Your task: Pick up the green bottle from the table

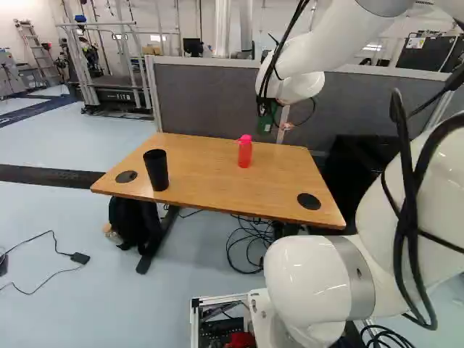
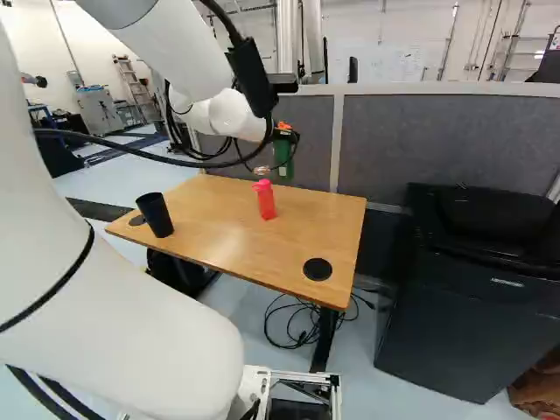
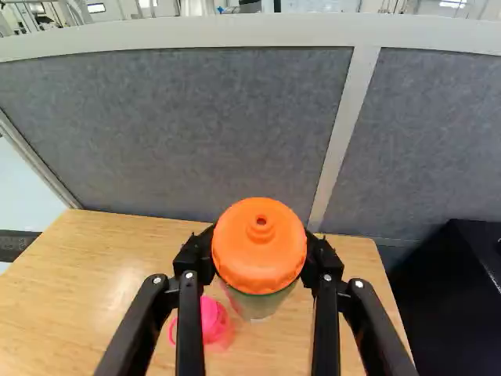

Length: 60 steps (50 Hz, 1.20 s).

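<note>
In the right base view my gripper (image 2: pixel 282 138) is up over the far side of the wooden table (image 2: pixel 210 229), partly hidden by cables. It holds the green bottle (image 2: pixel 283 159) raised clear of the tabletop; the same bottle (image 1: pixel 266 119) shows below the wrist in the left base view. Seen from the wrist, the gripper (image 3: pixel 260 252) is shut on the bottle, one finger on each side just under its orange cap (image 3: pixel 259 235). The cap hides most of the body.
A pink bottle (image 1: pixel 245 152) stands on the table, and appears low beside the held bottle in the wrist view. A black cup (image 1: pixel 156 170) stands near the table's left end. Grey partition (image 2: pixel 437 140) behind; black cabinet (image 2: pixel 472 306) to the right.
</note>
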{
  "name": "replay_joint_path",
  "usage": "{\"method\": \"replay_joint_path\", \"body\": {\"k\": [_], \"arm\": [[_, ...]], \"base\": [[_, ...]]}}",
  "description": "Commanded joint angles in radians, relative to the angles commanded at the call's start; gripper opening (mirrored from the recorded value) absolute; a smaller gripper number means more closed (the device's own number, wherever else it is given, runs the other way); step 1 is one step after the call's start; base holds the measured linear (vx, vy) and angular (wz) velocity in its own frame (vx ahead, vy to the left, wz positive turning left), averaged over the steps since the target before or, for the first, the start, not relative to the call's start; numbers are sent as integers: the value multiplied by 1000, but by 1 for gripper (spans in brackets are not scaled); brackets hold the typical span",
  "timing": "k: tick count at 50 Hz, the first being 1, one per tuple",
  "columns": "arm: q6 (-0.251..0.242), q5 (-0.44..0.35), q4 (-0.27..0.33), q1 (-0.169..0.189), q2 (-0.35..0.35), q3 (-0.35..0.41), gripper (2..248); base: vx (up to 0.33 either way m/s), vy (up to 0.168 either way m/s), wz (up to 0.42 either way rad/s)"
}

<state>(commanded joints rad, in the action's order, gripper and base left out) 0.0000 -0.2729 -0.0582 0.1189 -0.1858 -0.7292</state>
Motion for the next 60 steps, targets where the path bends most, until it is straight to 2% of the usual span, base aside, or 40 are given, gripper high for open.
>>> {"method": "replay_joint_path", "body": {"k": [19, 60], "arm": [[0, 0, 0, 0, 0, 0, 123], [0, 0, 0, 0, 0, 0, 123]], "base": [[-101, -16, 9], [-166, -14, 18]]}}
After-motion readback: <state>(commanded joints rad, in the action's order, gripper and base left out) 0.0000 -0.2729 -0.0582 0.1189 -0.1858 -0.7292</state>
